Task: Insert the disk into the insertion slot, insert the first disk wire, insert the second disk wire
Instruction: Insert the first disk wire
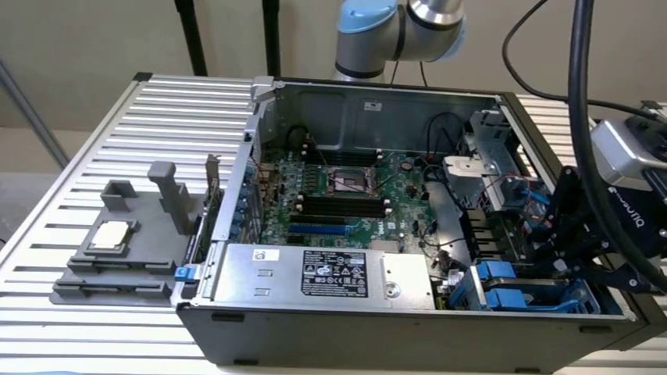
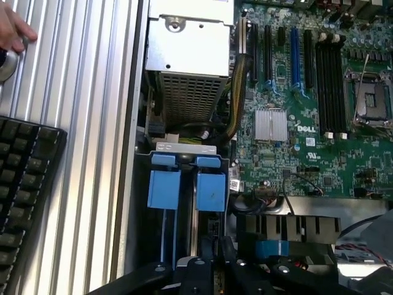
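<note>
Disk (image 1: 497,274): appears seated edge-up in slot (image 1: 524,301), lower right of exterior view; blue carrier tabs (image 2: 210,192) showing. Gripper (image 2: 215,255) close over it; open or closed: cannot tell. Judgement: rigid, dense, shock-sensitive; take hold at carrier sides, not flat faces.

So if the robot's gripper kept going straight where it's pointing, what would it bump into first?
Probably the blue clips of the insertion slot, which sit just ahead of the gripper. Depth is hard to judge, though.
</note>
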You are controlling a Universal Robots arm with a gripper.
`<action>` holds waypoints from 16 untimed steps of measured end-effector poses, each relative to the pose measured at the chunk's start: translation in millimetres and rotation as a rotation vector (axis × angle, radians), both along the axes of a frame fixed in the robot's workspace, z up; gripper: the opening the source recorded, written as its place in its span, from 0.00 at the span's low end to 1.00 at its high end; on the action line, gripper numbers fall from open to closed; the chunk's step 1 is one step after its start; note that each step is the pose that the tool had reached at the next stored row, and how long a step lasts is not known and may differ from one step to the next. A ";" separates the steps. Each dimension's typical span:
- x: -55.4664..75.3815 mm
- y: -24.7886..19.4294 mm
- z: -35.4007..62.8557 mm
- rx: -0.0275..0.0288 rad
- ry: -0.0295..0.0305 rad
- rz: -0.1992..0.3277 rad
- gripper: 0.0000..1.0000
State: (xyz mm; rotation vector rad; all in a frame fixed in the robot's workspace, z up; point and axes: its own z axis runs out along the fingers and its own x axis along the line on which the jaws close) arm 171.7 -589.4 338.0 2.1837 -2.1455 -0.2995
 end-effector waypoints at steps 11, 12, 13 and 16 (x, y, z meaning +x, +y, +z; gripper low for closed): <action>4.7 2.3 -0.6 -0.0212 0.0107 -0.012 0.16; 4.8 2.4 -0.8 -0.0232 0.0112 -0.012 0.16; 4.8 2.4 -1.0 -0.0253 0.0116 -0.012 0.16; 4.9 2.7 -1.5 -0.0311 0.0124 -0.012 0.16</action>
